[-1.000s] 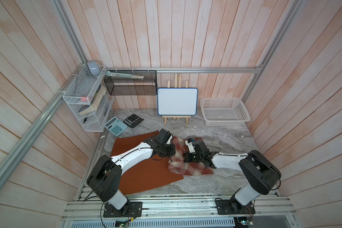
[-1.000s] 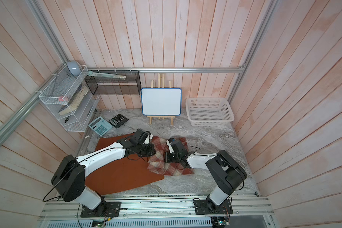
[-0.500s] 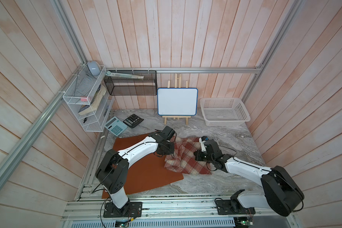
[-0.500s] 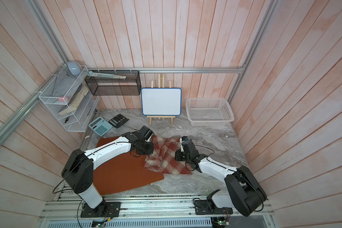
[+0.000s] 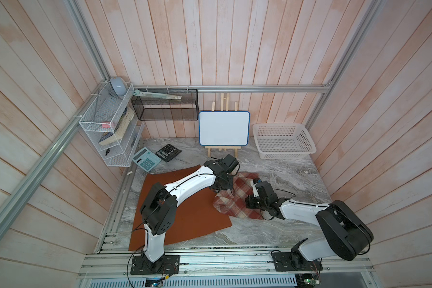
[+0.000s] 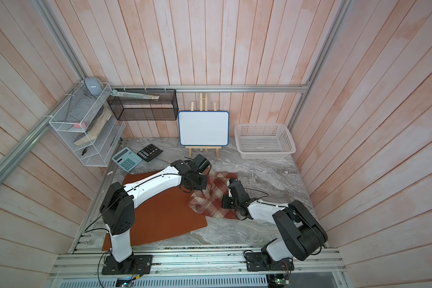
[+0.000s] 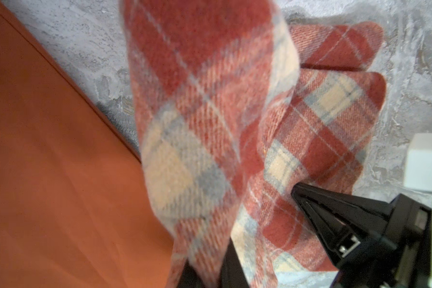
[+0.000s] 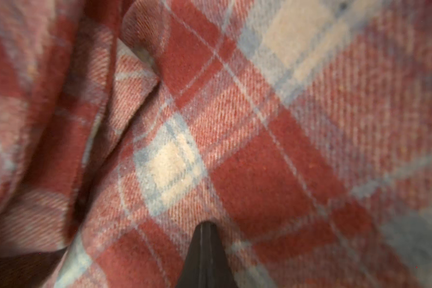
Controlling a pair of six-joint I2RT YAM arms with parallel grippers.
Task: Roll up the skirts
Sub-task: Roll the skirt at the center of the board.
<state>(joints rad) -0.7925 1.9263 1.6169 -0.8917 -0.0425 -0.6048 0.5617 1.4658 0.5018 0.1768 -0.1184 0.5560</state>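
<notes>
The plaid skirt (image 5: 237,203) (image 6: 210,202) lies crumpled on the marble table, with one edge over the rust-orange skirt (image 5: 192,214) (image 6: 160,214), which lies flat at the left. My left gripper (image 5: 225,186) (image 6: 201,185) is shut on a lifted fold of the plaid skirt (image 7: 205,104), and the cloth drapes over its jaws (image 7: 210,276). My right gripper (image 5: 248,202) (image 6: 223,201) is shut, its tip (image 8: 206,225) pressed onto the plaid skirt (image 8: 260,154) with no cloth seen between the fingers. That black tip (image 7: 297,190) also shows in the left wrist view.
Two calculators, one teal (image 5: 146,158) and one black (image 5: 168,152), lie at the back left. A whiteboard on an easel (image 5: 223,128) stands at the back. A white lattice basket (image 5: 283,141) sits back right. Wire shelves (image 5: 110,129) and a black mesh bin (image 5: 165,104) hang on the wall.
My left gripper has carried its fold of the plaid skirt a little to the right. The right arm's elbow swung out to the right and partly back, its gripper staying on the plaid.
</notes>
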